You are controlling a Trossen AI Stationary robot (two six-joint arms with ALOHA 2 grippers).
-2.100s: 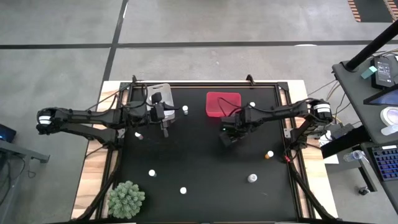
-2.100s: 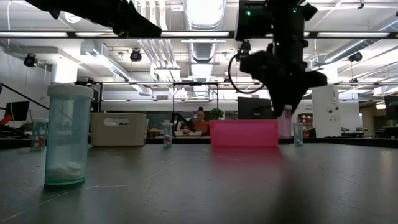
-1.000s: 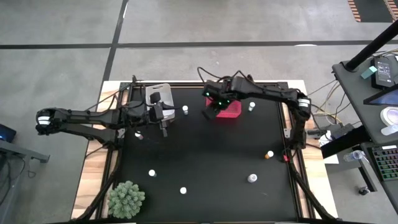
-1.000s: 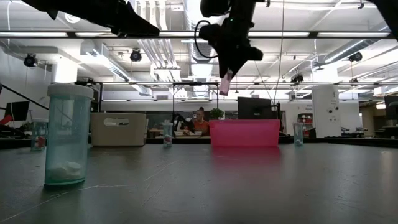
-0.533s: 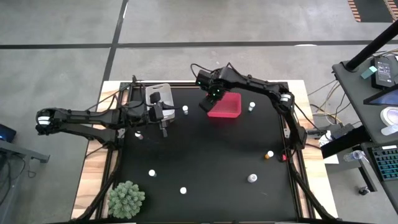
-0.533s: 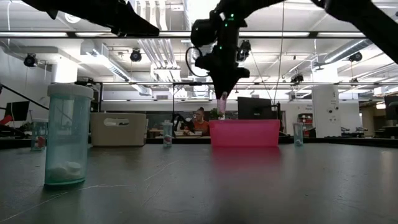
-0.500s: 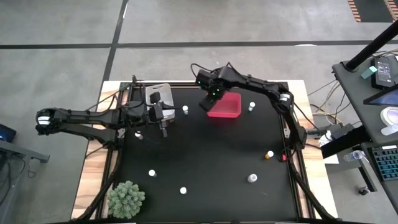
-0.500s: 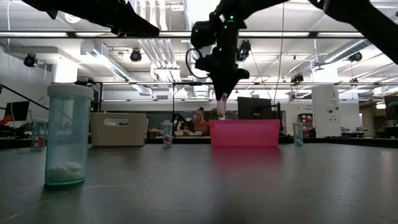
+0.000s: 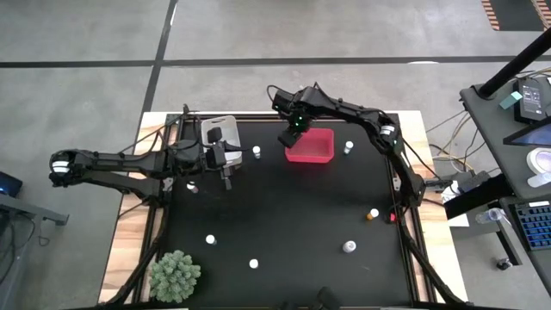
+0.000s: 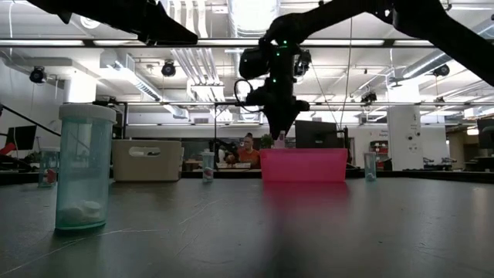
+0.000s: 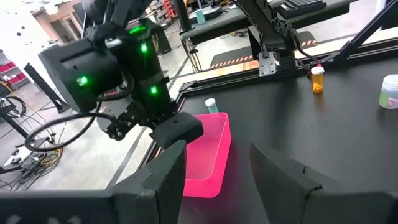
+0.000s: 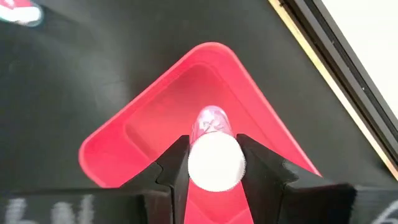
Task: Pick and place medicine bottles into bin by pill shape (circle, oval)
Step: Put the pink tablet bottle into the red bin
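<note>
My right gripper [image 9: 291, 138] is shut on a small clear bottle with a white cap [image 12: 214, 160], above the left end of the red bin [image 9: 312, 146]. In the low view the bottle [image 10: 282, 140] hangs just above the bin's rim [image 10: 302, 152]. My left gripper [image 11: 217, 174] is open and empty, near the whitish-clear bin [image 9: 219, 130] at the far left. Other small bottles stand on the black table, among them a white-capped one [image 9: 256, 152] between the bins, one [image 9: 349, 147] right of the red bin and an amber one [image 9: 373, 213]. My right gripper pinches the bottle at its cap end [image 12: 214, 163] between its two fingers [image 12: 178, 163]. The fingers come from above and point down. The bottle hangs about upright below them, cap up, lifted clear over the inside of the red bin [image 12: 155, 134].
A green spiky plant [image 9: 176, 275] stands at the near left corner. More white-capped bottles stand on the near half [image 9: 210, 239], [image 9: 254, 263], [image 9: 349, 247]. One large-looking bottle [image 10: 81, 166] stands close to the low camera. A desk with devices [image 9: 525, 129] is beyond the right edge.
My right gripper has come down with the bottle toward the left end of the red bin, and the bottle has gone from tilted to about upright. It stays shut on the bottle.
</note>
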